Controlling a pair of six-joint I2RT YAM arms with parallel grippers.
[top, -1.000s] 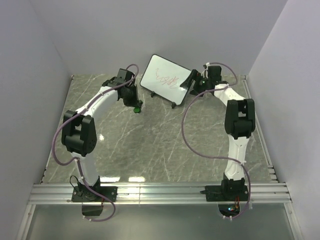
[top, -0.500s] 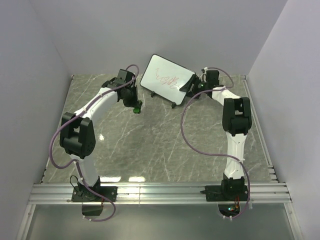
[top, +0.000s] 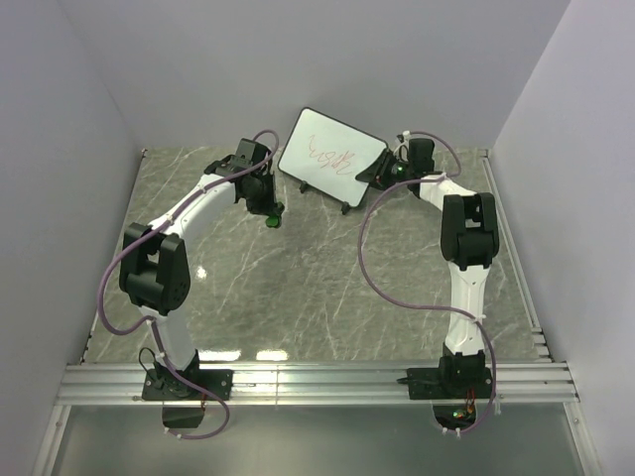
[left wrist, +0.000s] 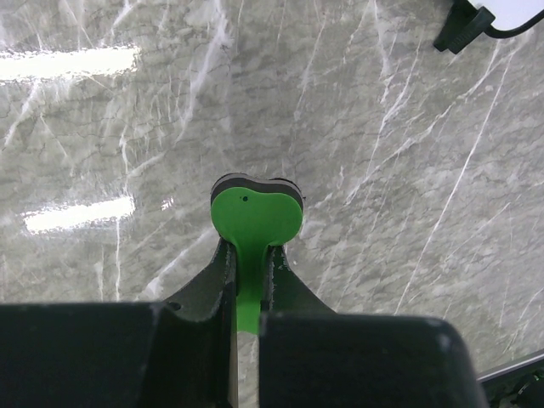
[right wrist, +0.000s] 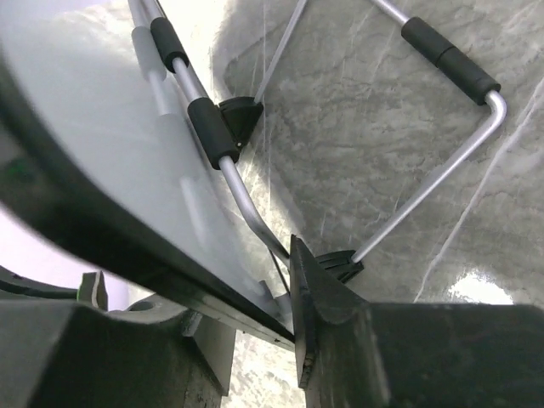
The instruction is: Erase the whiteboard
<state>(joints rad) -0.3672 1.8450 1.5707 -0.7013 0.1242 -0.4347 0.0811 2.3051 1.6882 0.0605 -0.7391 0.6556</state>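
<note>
Right wrist, whiteboard (right wrist: pixel 93 153) rim between right fingers (right wrist: pixel 323 306), left fingers (left wrist: pixel 212 285) gripping eraser (left wrist: pixel 255 217)

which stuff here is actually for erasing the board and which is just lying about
For the job: whiteboard, its red scribble, green eraser in left gripper, right gripper on the board's edge.
Just there: marble table, purple cables.

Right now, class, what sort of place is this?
Likely a robot lab cell: left arm and right arm bolted at a marble-look table, plain walls boxing it in, whiteboard at back.
</note>
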